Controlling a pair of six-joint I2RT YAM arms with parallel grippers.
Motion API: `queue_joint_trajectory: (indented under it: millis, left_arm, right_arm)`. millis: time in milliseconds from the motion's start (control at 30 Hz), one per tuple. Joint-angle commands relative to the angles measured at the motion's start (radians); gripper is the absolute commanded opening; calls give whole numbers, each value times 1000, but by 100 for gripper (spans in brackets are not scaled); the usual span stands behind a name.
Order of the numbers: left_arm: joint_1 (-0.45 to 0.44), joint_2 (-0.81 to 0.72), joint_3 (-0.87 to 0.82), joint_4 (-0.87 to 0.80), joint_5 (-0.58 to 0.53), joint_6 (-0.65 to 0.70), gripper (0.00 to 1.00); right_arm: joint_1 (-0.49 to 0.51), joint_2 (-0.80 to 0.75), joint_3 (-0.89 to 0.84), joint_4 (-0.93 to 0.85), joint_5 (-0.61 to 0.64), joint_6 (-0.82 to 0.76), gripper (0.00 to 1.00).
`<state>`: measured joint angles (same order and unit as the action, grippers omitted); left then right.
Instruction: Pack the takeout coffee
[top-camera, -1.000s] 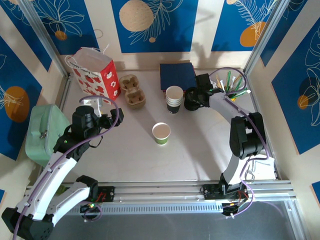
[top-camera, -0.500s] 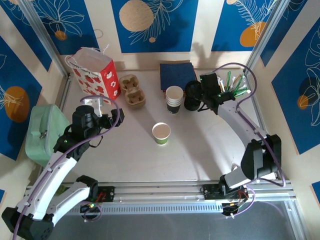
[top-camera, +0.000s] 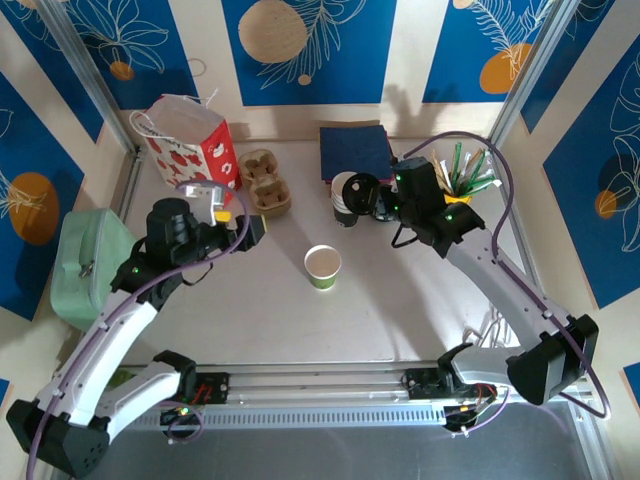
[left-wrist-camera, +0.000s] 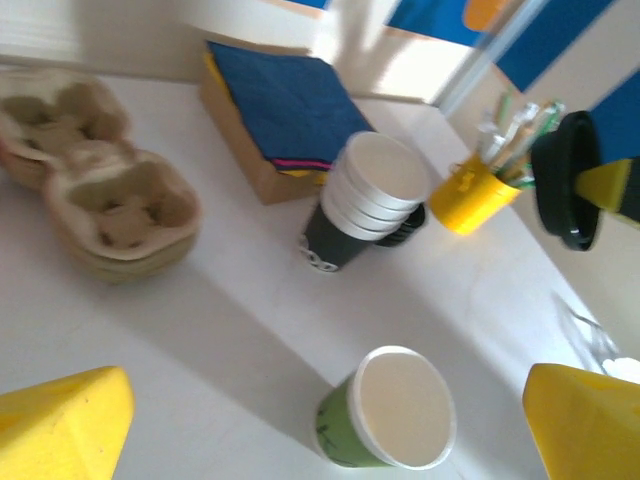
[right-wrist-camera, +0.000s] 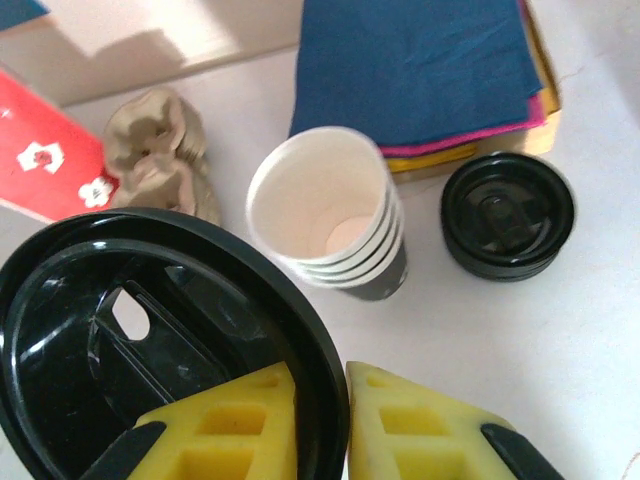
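The takeout coffee is a lime-green paper cup standing upright mid-table, its top open on a pale inside. In the left wrist view it sits just ahead of my left gripper, which is open with nothing between its yellow fingers. From above, the left gripper hangs left of the cup, apart from it. My right gripper is shut on the rim of a black lid, held on edge above the back of the table. Up close, its yellow pads pinch the lid.
A stack of white cups and a stack of black lids stand below the right gripper, by blue napkins. Cardboard cup carriers and a red-and-white bag are back left, a yellow stirrer pot back right.
The right arm has risen from the stack of lids with one lid in its grip and swung left. The left gripper has shifted slightly right, toward the green cup.
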<state>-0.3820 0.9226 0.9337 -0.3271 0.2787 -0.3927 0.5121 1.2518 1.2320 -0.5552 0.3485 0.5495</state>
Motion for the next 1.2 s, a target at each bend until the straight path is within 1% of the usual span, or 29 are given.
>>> queue_joint_trajectory:
  millis: [0,67,133,233,333,500,567,667,700,933,1100,1167]
  left_arm:
    - [-3,62,62,47,225,-23,99]
    - [-5,119,86,57,336,-56,100]
    - [-6,172,91,108,446,-111,98]
    - [-14,216,71,226,538,-194,96]
    - [-33,245,62,281,551,-224,95]
    - [-56,279,66,292,552,-229,90]
    - [-63,290,69,280,535,-230,90]
    - [-64,315,86,216,502,-223,89]
    - [-64,326,86,211,508,-225,87]
    - [-72,376,80,261,603,-261,59]
    - [-74,390,66,318,639,-300,45]
    - [-74,393,64,325,643,-306,43]
  right_arm:
    - [49,-20,-5,-31,-77,15,17]
    - [77,-18,-4,-27,-98,28,17]
    - [103,-10,-7,-18,-116,39,17]
    - [141,5,-6,-10,-121,48,17]
    - [166,19,-5,2,-132,59,17]
    - [200,42,0,14,-134,66,17]
    - [204,51,6,14,-144,69,17]
    - [210,64,18,15,-157,72,17]
    - [213,67,21,15,-157,72,17]
    - [230,81,33,21,-151,71,17]
    - [234,82,34,23,-145,70,17]
    - [236,81,34,25,-143,70,17]
